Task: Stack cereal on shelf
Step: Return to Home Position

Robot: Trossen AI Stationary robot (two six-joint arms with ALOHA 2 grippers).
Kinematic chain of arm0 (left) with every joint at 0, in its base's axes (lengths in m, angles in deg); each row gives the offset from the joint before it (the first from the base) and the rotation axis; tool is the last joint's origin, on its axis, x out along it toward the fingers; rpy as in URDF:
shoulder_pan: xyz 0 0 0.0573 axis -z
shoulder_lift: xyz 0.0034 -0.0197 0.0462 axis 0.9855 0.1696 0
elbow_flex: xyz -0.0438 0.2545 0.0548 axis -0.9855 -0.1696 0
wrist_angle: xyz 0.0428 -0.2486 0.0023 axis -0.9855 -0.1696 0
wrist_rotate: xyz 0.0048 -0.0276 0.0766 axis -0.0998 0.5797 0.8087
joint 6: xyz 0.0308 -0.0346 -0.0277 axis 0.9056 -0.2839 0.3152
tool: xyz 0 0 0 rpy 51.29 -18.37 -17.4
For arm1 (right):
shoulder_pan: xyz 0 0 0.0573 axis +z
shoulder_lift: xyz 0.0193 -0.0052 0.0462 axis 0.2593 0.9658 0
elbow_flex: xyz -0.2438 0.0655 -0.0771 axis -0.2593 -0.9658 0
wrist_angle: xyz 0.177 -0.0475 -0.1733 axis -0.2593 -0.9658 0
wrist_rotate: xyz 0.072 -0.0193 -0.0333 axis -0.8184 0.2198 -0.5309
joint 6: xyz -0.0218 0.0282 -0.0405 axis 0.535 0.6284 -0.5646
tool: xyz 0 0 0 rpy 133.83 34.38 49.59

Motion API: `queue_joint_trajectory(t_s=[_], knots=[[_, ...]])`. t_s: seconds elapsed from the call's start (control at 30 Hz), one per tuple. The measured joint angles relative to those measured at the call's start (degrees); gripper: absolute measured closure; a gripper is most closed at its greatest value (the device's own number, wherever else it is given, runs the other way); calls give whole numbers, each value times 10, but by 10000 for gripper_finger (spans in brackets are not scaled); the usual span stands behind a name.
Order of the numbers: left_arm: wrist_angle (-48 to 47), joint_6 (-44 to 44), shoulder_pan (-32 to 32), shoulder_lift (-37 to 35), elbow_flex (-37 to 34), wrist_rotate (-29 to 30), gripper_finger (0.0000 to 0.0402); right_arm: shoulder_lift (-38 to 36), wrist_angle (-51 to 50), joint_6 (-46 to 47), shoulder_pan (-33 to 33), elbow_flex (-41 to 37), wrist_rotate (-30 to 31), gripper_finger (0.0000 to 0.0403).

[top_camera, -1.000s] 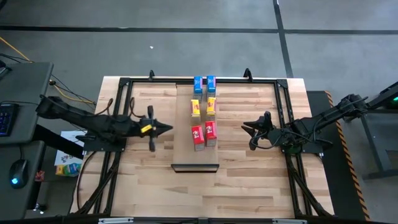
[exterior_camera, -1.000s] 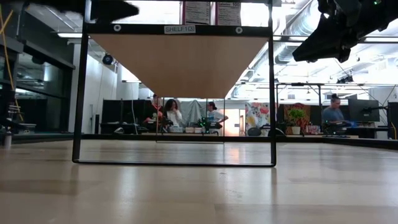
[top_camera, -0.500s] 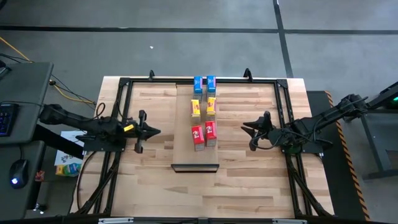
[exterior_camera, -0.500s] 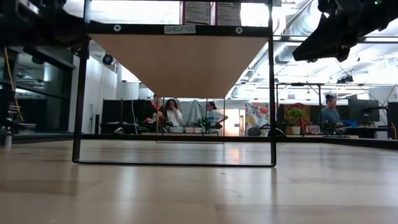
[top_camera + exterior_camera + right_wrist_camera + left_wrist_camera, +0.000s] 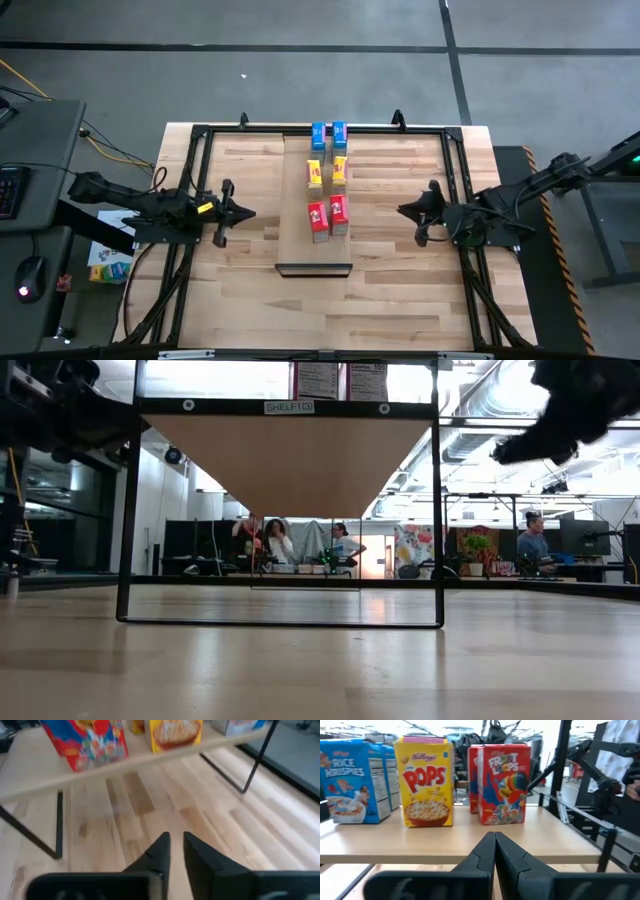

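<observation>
The shelf (image 5: pixel 297 200) is a pale plank raised on a thin black frame (image 5: pixel 436 510) in the middle of the table. Six small cereal boxes stand upright on it in pairs: blue (image 5: pixel 329 134) at the far end, yellow (image 5: pixel 327 171) in the middle, red (image 5: pixel 328 217) nearer. The left wrist view shows a blue box (image 5: pixel 355 780), a yellow box (image 5: pixel 424 782) and a red box (image 5: pixel 502 782). My left gripper (image 5: pixel 252 212) (image 5: pixel 495 837) is shut and empty, left of the shelf. My right gripper (image 5: pixel 401 210) (image 5: pixel 175 837) is right of the shelf, empty, with a narrow gap between its fingers.
A black tube frame (image 5: pixel 190 200) runs round the tabletop, with rails by both arm bases. The shelf's dark lip (image 5: pixel 313 268) is at its near end. Bare butcher-block lies under the shelf (image 5: pixel 150 805) and toward the near edge (image 5: pixel 320 310). People sit in the room beyond (image 5: pixel 275 540).
My left gripper has drawn back toward the table's left edge, away from the shelf, staying shut. My right gripper has drawn back a little toward the table's right edge. The boxes have stayed where they were.
</observation>
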Motion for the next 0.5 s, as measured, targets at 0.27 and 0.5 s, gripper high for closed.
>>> queue_joint_trajectory(t_s=[0.27,0.5], knots=[[0,0,0,1,0,15,401,-136,224,-139,-32,-149,-62,399],[0,0,0,1,0,15,402,-222,286,-205,-145,-217,-180,402]])
